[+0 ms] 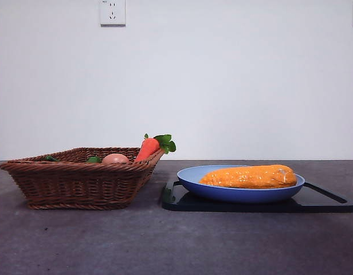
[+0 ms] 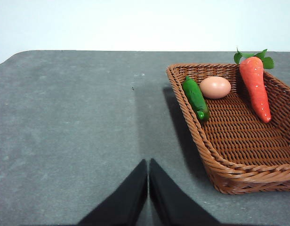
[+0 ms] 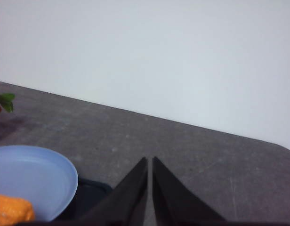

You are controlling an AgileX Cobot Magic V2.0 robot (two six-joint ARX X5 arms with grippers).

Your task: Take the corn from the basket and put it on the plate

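Note:
The orange-yellow corn (image 1: 249, 176) lies lengthwise on the blue plate (image 1: 240, 193); one end of the corn (image 3: 11, 212) shows on the plate (image 3: 36, 174) in the right wrist view. The brown wicker basket (image 1: 79, 180) stands to the left of the plate, and the basket (image 2: 239, 141) fills the side of the left wrist view. My left gripper (image 2: 148, 162) is shut over bare table beside the basket, holding nothing. My right gripper (image 3: 149, 160) is shut too, over the table beside the plate. Neither arm shows in the front view.
A carrot (image 2: 255, 87), a pale egg (image 2: 215, 87) and a green cucumber (image 2: 196, 98) lie in the basket. A flat black tray (image 1: 328, 201) sits under the plate. A white wall with a socket (image 1: 112, 11) stands behind the grey table.

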